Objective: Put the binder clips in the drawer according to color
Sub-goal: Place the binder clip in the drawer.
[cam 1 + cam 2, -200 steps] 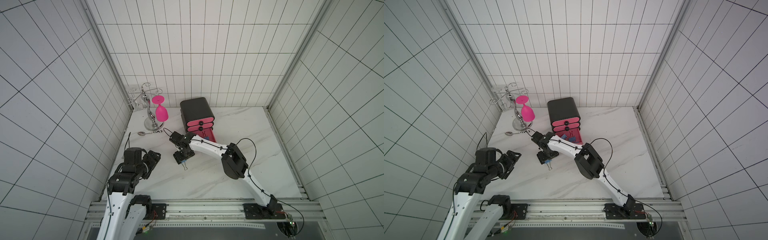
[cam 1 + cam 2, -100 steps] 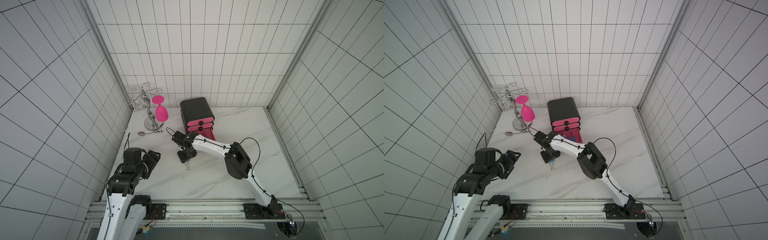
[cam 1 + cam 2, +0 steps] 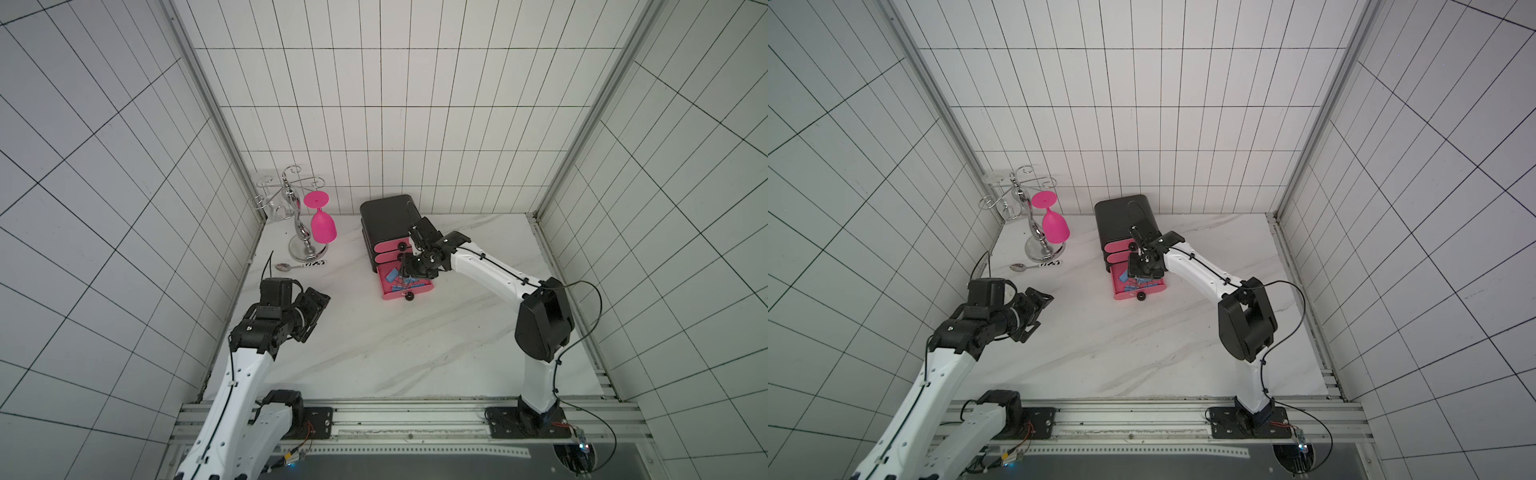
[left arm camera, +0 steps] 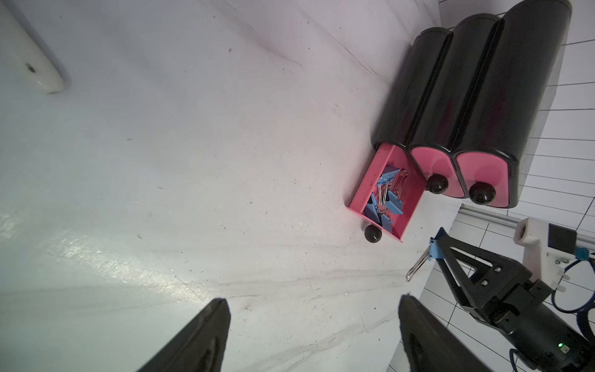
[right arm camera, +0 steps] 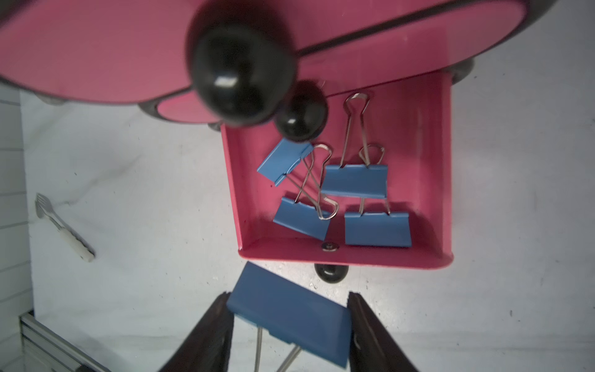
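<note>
My right fingers (image 3: 409, 269) are clamped on one blue binder clip (image 5: 289, 317), pinching its body from both sides while its silver wire handles hang free. I hold it off the surface (image 3: 374, 353), just by the bottom drawer (image 5: 446, 167) — the only one pulled out of the black chest (image 3: 384, 214), which stands at the back of the marble top. Four more blue clips (image 5: 354, 182) lie loose inside that pink tray, some with their handles crossing, and the two drawers above it are shut. My left fingers (image 3: 314, 313) stand apart with nothing between them, raised over the surface well apart from the chest. In the back-left corner a pink goblet (image 3: 323, 226) hangs upside down on a silver rack (image 3: 301, 232) — a spoon (image 3: 284, 267) lies just in front of it.
</note>
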You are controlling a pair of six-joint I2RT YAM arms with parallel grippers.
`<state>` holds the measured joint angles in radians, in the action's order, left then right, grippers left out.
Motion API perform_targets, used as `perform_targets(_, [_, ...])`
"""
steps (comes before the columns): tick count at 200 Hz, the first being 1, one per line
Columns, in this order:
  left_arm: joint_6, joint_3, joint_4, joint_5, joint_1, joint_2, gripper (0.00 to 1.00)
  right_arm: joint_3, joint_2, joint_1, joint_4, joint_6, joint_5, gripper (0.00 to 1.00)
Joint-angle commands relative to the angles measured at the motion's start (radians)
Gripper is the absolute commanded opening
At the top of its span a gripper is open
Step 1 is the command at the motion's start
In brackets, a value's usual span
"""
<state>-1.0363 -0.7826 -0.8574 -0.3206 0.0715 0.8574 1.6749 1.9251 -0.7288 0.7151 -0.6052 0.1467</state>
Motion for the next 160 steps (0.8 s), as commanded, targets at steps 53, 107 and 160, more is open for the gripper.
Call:
perform_targets(53, [-0.057, -0.088, 0.258, -0.097, 0.199, 0.245, 0.85, -0.197, -0.040, 0.154, -0.403, -0.393, 0.132, 0.41])
perform_targets(107, [-0.074, -0.101, 0.310, -0.126, 0.220, 0.301, 0.85, -0.222, -0.008, 0.161, -0.493, -0.477, 0.110, 0.48])
perform_targets(160, [-0.078, -0.092, 0.333, -0.152, 0.225, 0.319, 0.85, -0.264, -0.006, 0.161, -0.517, -0.504, 0.091, 0.63])
